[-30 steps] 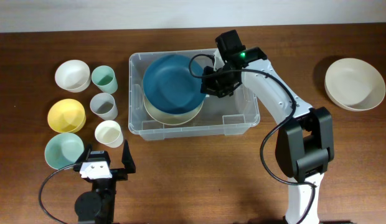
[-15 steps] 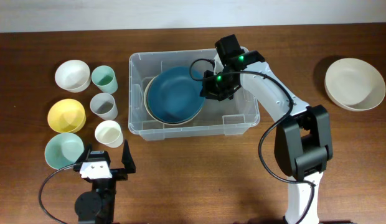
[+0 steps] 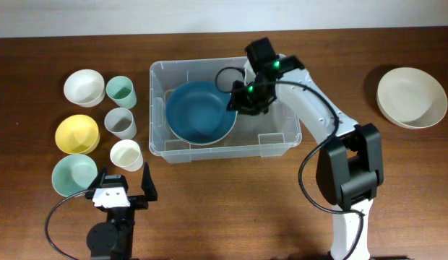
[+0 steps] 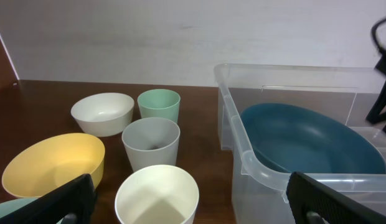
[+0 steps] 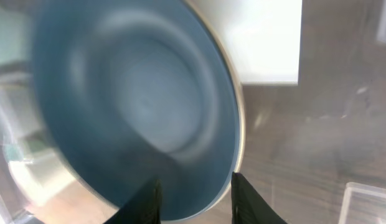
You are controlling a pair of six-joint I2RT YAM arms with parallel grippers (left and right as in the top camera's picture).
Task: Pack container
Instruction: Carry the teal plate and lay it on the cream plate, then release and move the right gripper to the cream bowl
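Table (image 3: 209, 209): dark wood, with crockery laid out on both flanks of a clear plastic bin.
Container (image 3: 282, 144): stands mid-table with its long side towards the arms, open-topped, a white label showing on its base.
Container handling: likely light and fairly stiff, though its thin walls may flex. The smooth plastic looks slippery, so the rolled rim at the short ends seems the surest hold. It will grow heavier as it fills.
Large cream bowl (image 3: 412, 97): waits alone on the right side, well apart from the bin.
Blue bowl (image 3: 200, 112): lies in the left half of the bin, mouth up, nested in a cream bowl (image 5: 239, 134) of which only a sliver of rim shows.
Small bowls: white (image 3: 84, 87), yellow (image 3: 76, 133) and mint (image 3: 74, 174) stand in a column at far left.
Right gripper (image 5: 194, 198): reaches into the bin at the blue bowl's right rim, jaws parted and no longer pinching it.
Left gripper (image 3: 123, 182): rests at the near edge, spread wide and holding nothing.
Cups: green (image 3: 121, 92), grey (image 3: 120, 123) and white (image 3: 126, 154) stand just beside the small bowls.
Change since a second ago: the blue bowl was tipped up and clamped in the right claw, sitting off-centre over the cream bowl. It now lies flat and seated, with the claw let go. Nothing else has shifted.
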